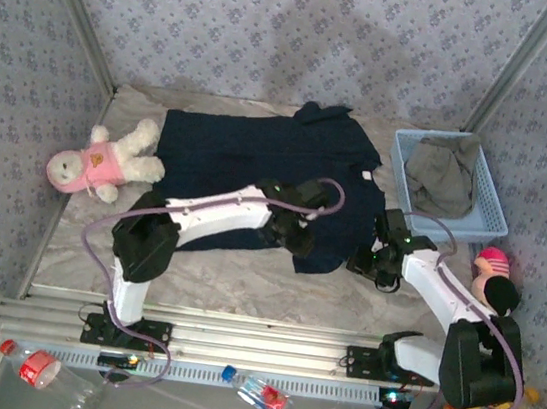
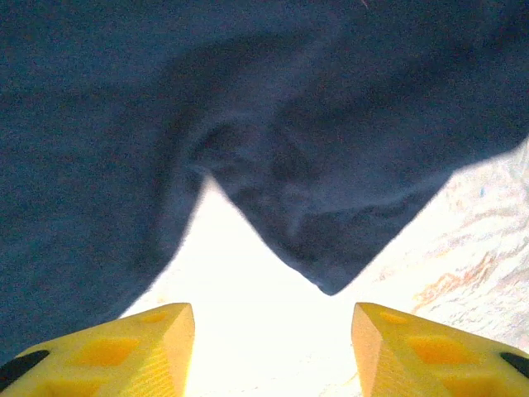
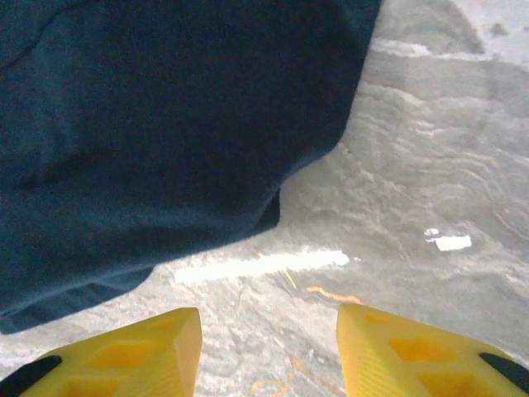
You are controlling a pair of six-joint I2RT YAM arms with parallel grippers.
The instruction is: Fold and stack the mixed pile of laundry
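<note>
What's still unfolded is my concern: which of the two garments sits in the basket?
The olive-grey garment, crumpled in the light blue basket at the right; the larger navy garment lies spread on the table instead.

1. The overhead view is evenly bright and slightly soft; a dim shadow lies on the back wall.
2. Left wrist view: the table glares white; the navy garment looks blurred.
3. Right wrist view: a glare streak crosses the table.

A staged home corner in a robot lab: floral wallpaper panels framed by metal posts; marble-look tabletop; robot arms bolted to aluminium rails; plush toy; laundry basket.
</note>
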